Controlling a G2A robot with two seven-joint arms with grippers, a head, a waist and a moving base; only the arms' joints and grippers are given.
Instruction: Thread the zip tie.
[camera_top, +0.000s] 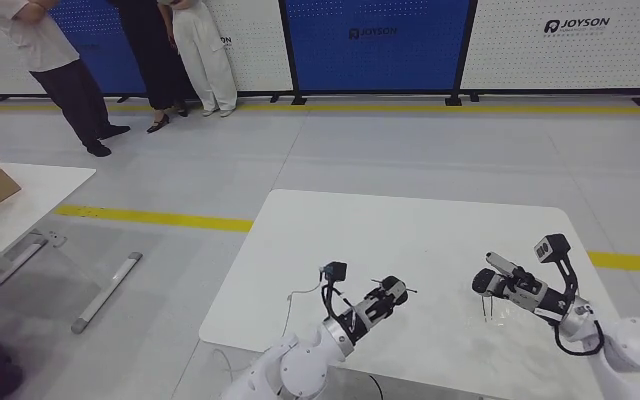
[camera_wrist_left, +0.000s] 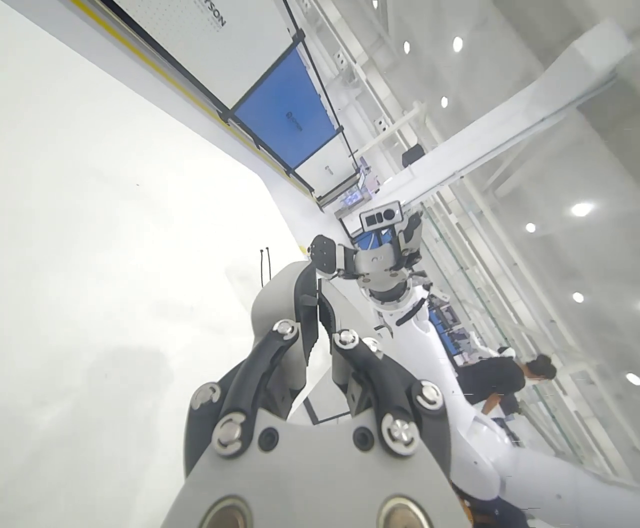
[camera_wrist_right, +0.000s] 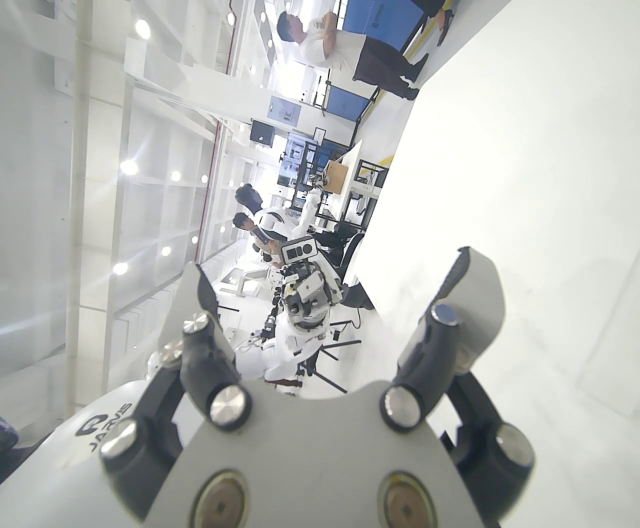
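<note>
Left gripper (camera_wrist_left: 315, 287) pressed together at lower centre; right gripper (camera_wrist_right: 332, 270) spread; two zip ties (camera_wrist_left: 265, 265) on white table (camera_wrist_left: 100, 225), near the right gripper.

Counter (camera_top: 420, 240): white, rectangular, rounded corners, plain surface. Floor around it is pale grey.

Yellow floor line (camera_top: 150, 217) runs up to the counter's far left corner and shows again off the right edge. A second yellow line (camera_top: 400, 107) lies along the foot of the partition wall, well beyond the far edge.

Partition wall: blue panel (camera_top: 378, 45) set between white panels (camera_top: 555, 45), with black posts.

Well apart from the counter's left edge stands a second white table (camera_top: 35, 195). A brown box (camera_top: 6, 185) sits on it, and a grey foot bar (camera_top: 105, 292) lies on the floor below.

Left wrist view: round ceiling lights (camera_wrist_left: 581, 209) and white beams overhead.
</note>
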